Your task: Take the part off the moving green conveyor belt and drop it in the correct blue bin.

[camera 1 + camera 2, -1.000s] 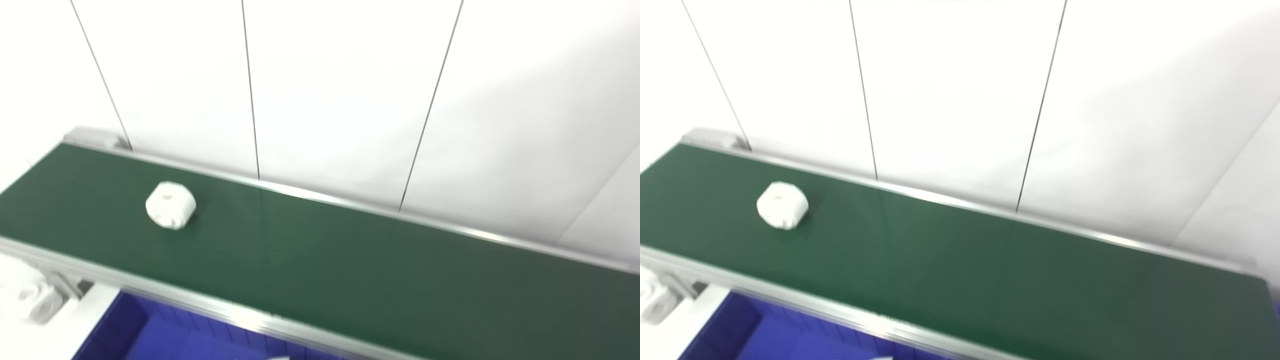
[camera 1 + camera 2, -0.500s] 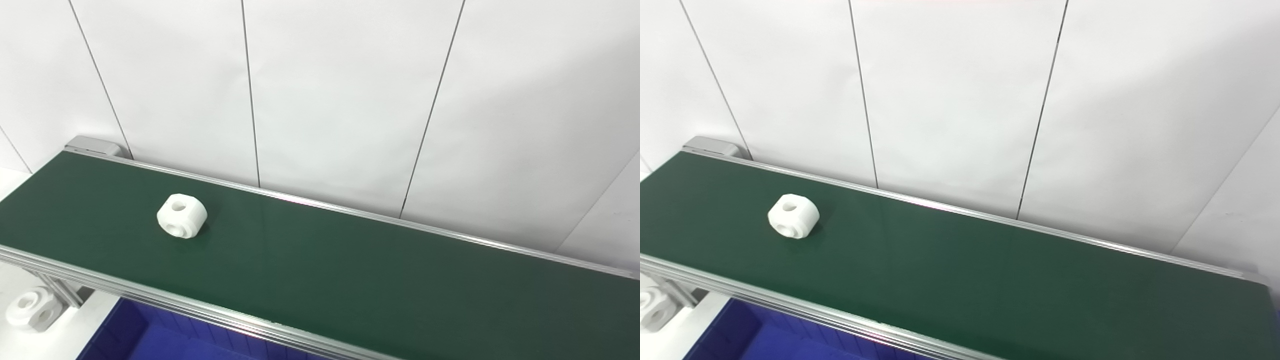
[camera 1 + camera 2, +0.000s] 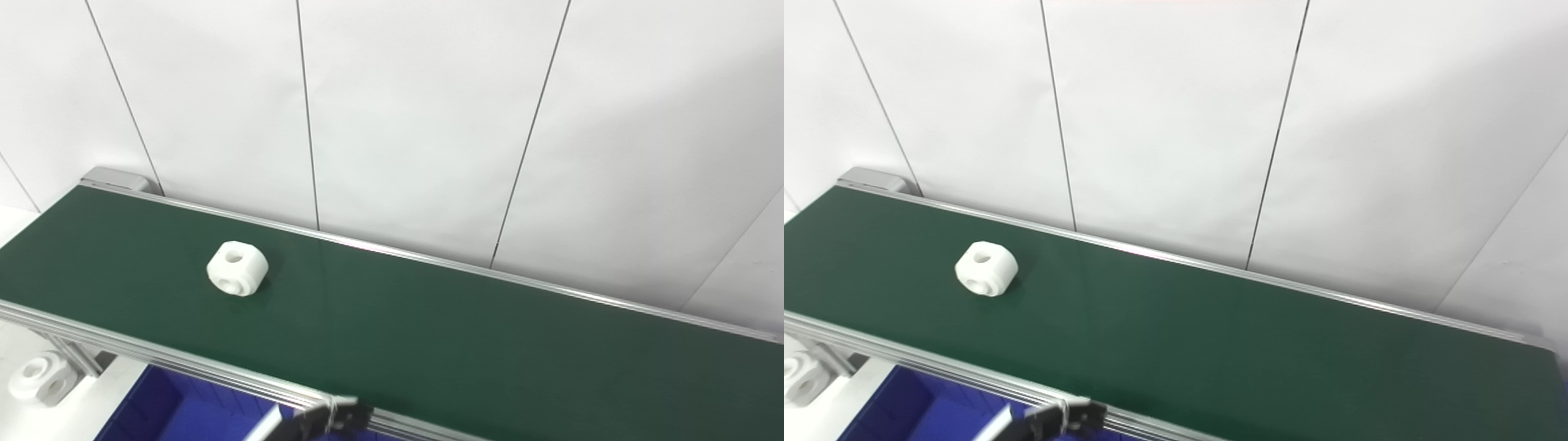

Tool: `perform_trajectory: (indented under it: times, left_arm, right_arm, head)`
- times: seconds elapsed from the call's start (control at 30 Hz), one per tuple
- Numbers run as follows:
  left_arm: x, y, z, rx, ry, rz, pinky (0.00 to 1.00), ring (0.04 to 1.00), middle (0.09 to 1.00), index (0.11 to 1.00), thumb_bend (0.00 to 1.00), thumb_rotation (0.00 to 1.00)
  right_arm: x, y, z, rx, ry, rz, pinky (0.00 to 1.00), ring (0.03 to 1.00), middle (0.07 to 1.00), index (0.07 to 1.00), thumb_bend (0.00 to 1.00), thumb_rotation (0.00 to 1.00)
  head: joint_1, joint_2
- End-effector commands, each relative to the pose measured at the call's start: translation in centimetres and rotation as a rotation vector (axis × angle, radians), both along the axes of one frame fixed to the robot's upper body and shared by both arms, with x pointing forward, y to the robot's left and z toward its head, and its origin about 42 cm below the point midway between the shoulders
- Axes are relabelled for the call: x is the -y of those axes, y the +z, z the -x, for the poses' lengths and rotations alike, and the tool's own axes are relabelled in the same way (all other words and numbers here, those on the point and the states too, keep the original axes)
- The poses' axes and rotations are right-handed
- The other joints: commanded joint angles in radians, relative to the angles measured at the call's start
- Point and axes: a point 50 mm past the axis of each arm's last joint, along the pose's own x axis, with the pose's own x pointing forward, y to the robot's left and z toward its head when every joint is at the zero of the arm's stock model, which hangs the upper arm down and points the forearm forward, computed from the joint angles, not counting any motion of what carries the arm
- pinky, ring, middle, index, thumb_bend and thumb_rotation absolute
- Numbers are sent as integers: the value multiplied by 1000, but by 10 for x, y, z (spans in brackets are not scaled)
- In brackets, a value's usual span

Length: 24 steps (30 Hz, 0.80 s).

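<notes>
A: Left eye view, nearest first?
B: A hand (image 3: 324,419) pokes over the blue bin (image 3: 159,407) at the belt's near rail; which hand, and whether open or closed, I cannot tell.
A: The part?
B: The white part (image 3: 237,277) sits mid-width on the green conveyor belt (image 3: 429,331), toward its left end.

part (image 3: 237,277) on conveyor belt (image 3: 429,331), toward its left end, well apart from the hand | wall (image 3: 416,122) behind belt | bin (image 3: 165,410) below belt's near rail, at left | second part (image 3: 38,386) left of bin, beside belt leg | hand (image 3: 327,419) at bottom edge, over near rail
</notes>
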Motion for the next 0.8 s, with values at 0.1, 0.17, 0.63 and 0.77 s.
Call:
perform_trajectory:
  times: [0.1,0.17,0.63,0.77]
  left_arm:
    - [-12,44,-30,220,-19,-21,723,777,802,782,820,455]
    - [-21,55,-45,273,-9,-52,733,786,810,797,812,435]
    - [-52,130,-142,442,32,-329,802,857,878,872,736,332]
    - [-67,139,-170,384,72,-378,830,868,884,874,759,331]
  right_arm:
    - [-9,8,-5,78,2,-40,774,891,920,935,838,271]
    - [-10,8,-5,79,0,-44,739,873,911,929,845,272]
    - [-11,11,-13,97,16,-51,714,844,902,907,850,289]
    - [-11,11,-16,102,23,-52,736,855,902,900,861,294]
  head:
    - [-18,-1]
    - [-22,0]
    - [-16,50]
    - [-9,56]
